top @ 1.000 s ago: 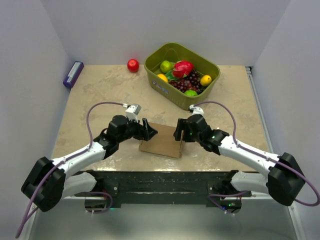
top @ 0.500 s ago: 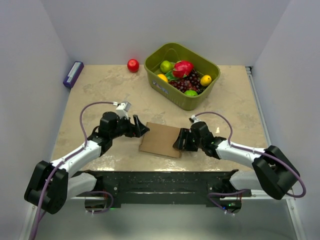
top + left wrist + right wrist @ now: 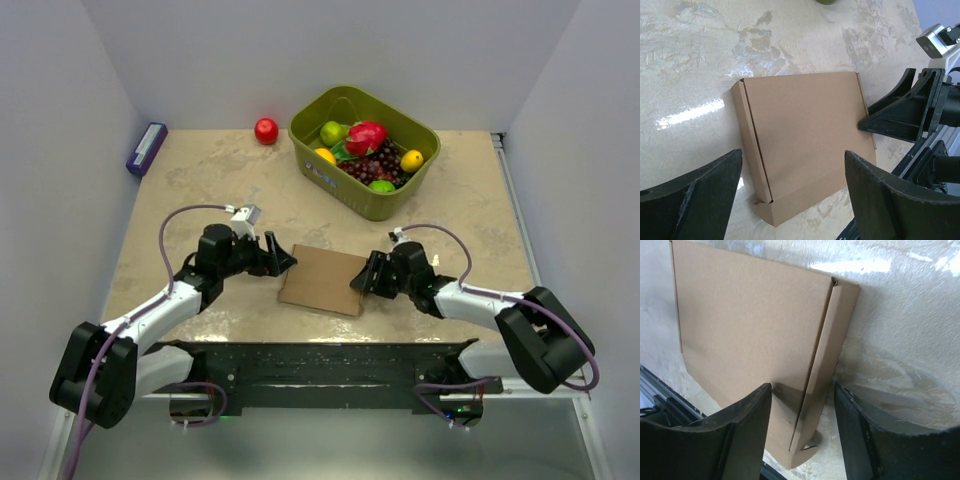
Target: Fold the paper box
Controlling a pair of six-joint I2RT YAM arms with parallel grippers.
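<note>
Brown cardboard paper box [image 3: 322,281], table's [image 3: 200,170] near edge: right flap [image 3: 822,355], lately upright, now flat, fold likely unfinished; left fingers [image 3: 695,195] wide, right fingers [image 3: 730,440] narrower, empty.

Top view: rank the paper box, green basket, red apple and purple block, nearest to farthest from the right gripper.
From the right gripper:
1. paper box, right beside it
2. green basket, just beyond
3. red apple, back, left of the basket
4. purple block, far left wall

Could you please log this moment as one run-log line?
paper box: flat on table | left gripper: open, at box's left edge | right gripper: open, straddling box's right edge
</note>
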